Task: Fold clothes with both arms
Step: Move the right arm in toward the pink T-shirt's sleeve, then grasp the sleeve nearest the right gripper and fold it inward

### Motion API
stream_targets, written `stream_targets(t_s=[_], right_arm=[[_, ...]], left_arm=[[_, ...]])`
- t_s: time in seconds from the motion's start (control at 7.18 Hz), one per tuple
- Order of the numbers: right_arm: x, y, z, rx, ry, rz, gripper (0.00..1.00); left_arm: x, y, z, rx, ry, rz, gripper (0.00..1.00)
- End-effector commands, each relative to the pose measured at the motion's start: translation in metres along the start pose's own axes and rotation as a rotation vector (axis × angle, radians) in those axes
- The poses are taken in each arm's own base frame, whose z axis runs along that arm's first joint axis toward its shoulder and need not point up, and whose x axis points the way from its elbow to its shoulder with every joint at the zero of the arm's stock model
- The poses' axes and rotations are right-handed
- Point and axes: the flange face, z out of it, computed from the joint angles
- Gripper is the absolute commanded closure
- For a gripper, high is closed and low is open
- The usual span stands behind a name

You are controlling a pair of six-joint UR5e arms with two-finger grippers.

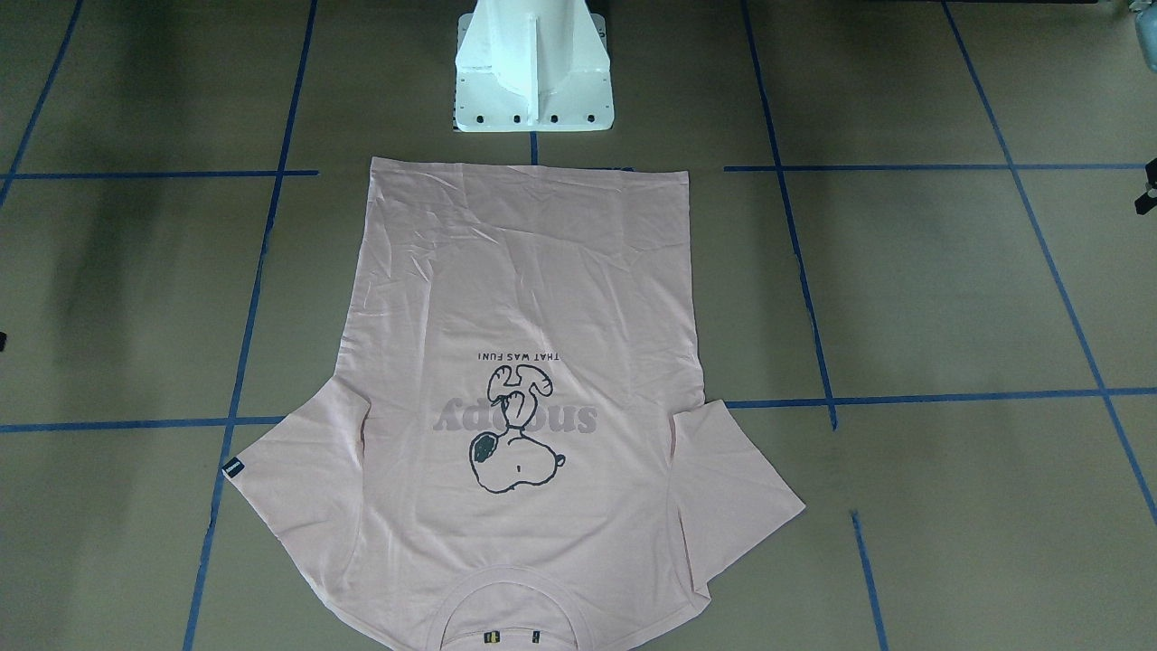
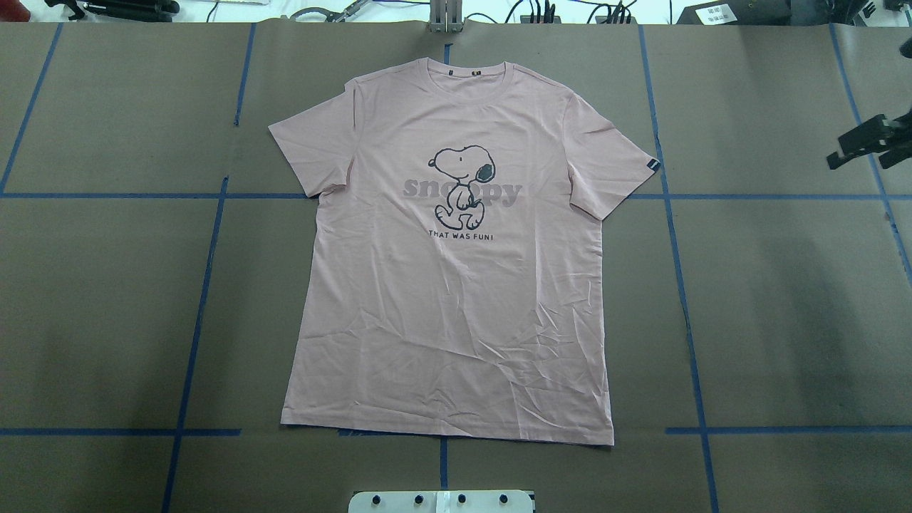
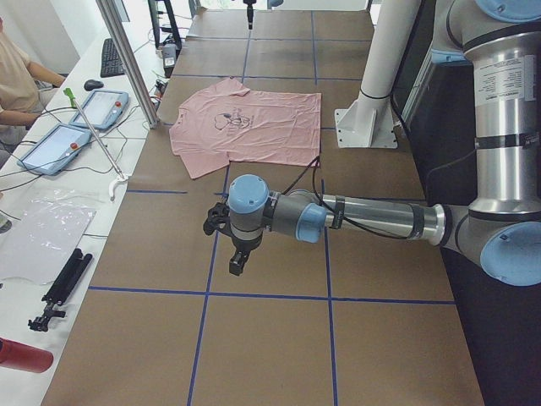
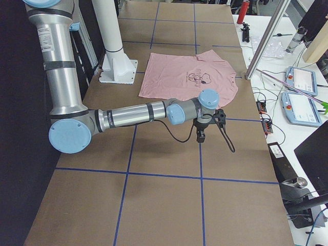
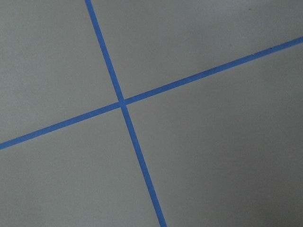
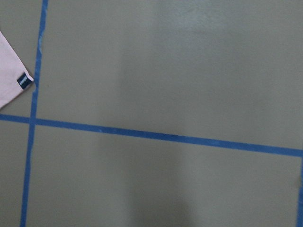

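The pale pink T-shirt (image 2: 456,285) lies flat and face up in the middle of the table, collar away from the robot and hem toward its base. It also shows in the front view (image 1: 542,289). Its sleeve corner with the dark tag (image 6: 22,81) shows in the right wrist view. My right gripper (image 2: 858,161) hovers at the table's right edge, apart from the shirt, its two prongs apart and empty. My left gripper (image 3: 228,247) hovers over bare table well left of the shirt; only a sliver (image 1: 1150,185) shows in the front view, so I cannot tell whether it is open or shut.
Blue tape lines (image 5: 122,103) grid the brown table. The white pedestal base (image 1: 533,72) stands just behind the shirt's hem. Tablets (image 3: 101,106), a keyboard and a seated person are along the far side bench. Tools and cables (image 2: 320,11) lie past the far table edge.
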Motion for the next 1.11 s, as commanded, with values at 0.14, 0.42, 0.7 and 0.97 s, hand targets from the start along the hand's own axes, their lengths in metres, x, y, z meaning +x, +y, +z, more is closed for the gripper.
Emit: stream_targets(t_s=[0.14, 0.42, 0.7, 0.97], right_arm=[[-0.163, -0.045, 0.096, 0.222, -0.018, 0.309, 0.06], [-0.191, -0.045, 0.129, 0.263, 0.023, 0.336, 0.13], [-0.201, -0.037, 0.148, 0.288, 0.056, 0.331, 0.15], [-0.199, -0.037, 0.164, 0.300, 0.090, 0.330, 0.19]], left_arm=[[0.005, -0.001, 0.000, 0.004, 0.023, 0.004, 0.00], [0.006, -0.001, 0.000, 0.003, 0.023, 0.007, 0.00], [0.006, -0.001, 0.001, 0.001, 0.024, 0.007, 0.00], [0.014, -0.006, 0.007, -0.010, 0.031, 0.026, 0.00]])
